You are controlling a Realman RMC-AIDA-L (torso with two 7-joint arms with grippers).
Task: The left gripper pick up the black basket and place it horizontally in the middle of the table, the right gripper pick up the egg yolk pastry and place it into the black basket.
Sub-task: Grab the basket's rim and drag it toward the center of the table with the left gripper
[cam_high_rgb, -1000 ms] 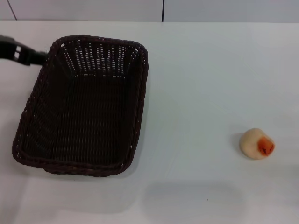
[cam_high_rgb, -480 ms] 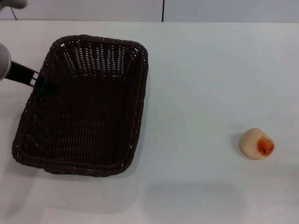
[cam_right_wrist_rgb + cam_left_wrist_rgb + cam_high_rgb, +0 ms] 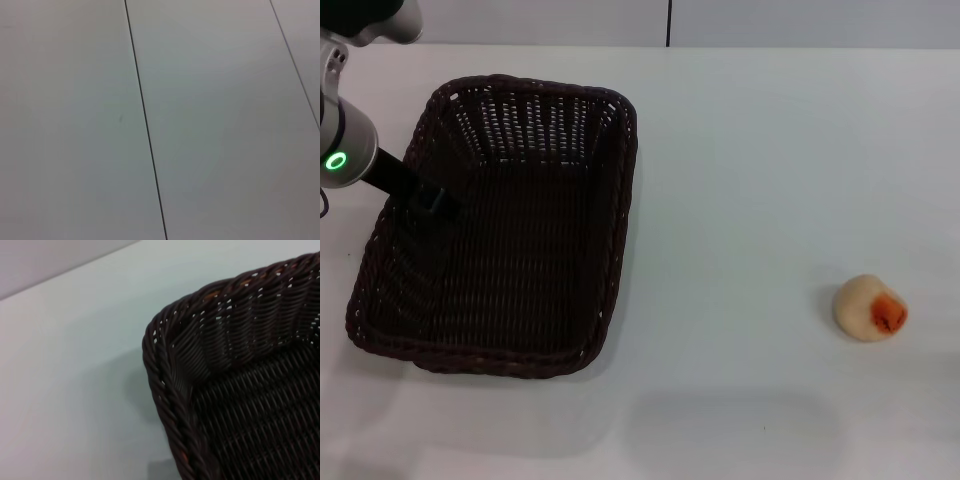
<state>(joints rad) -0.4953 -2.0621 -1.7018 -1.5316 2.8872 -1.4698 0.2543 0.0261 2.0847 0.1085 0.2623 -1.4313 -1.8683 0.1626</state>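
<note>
Bench (image 3: 760,150): plain white top, filling nearly the whole head view; a pale wall strip with one dark vertical seam runs along the top edge of the frame.
Basket (image 3: 500,230): large dark woven rectangle, left half of the head view, upright and open side up, flat on the bench. Long axis runs near to far and leans slightly, the near end closer to the frame's left edge. Braided rim, open-weave sloping sides, tight-woven floor. Nothing lies on the visible floor. The left wrist view shows one rounded corner (image 3: 170,340) close up, with bare bench beside it.
Left arm (image 3: 342,140): silver-white, upper left corner of the head view, green ring lit on its side.
Left tool (image 3: 425,197): black, reaching from the arm over the basket's left rim at about mid-length, tip down inside against the left wall. Cannot tell whether its fingers are spread or pressed together: black against dark weave. Cannot tell whether it touches the rim.
Pastry (image 3: 869,308): small pale cream ball, orange-red patch facing lower right, right side of the head view below mid-height. Sits alone on the bench, well apart from the basket.
Right tool: not seen in any view. The right wrist view shows only pale flat panels with thin dark seams (image 3: 145,120).
</note>
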